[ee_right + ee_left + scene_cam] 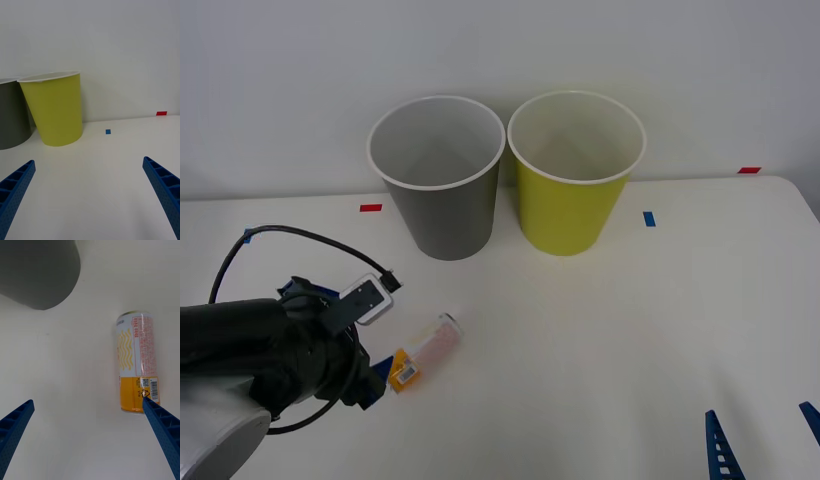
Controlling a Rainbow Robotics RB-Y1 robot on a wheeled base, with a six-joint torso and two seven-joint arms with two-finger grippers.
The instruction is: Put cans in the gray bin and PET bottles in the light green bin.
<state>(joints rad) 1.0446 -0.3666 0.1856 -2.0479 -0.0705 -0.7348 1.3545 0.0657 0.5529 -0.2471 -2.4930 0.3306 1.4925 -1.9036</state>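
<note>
Down on the white table [630, 330], a slim can [428, 350] lies on its side in front of the gray bin [445, 215] and well apart from it. In the left wrist view the can [137, 367] shows a white upper part with red print and yellow wavy lines, an orange lower part and a barcode near its base. Its pale end points toward the bins and its orange end toward the robot.

The left gripper [87, 401] hangs over the can's orange end with its blue fingers spread wide and nothing between them. One fingertip [147, 402] sits at the can's barcode end; whether it touches the can I cannot tell. The left arm [270, 350] reaches in low from the table's near left.

The gray bin stands upright at the back of the table, with the yellow-green bin [570, 210] just beside it on the right, rims nearly meeting.

The right gripper [758, 412] waits at the near right, fingers apart and empty, facing the yellow-green bin [56, 108]. Small red [370, 208] and blue [649, 218] tape marks lie on the table.
</note>
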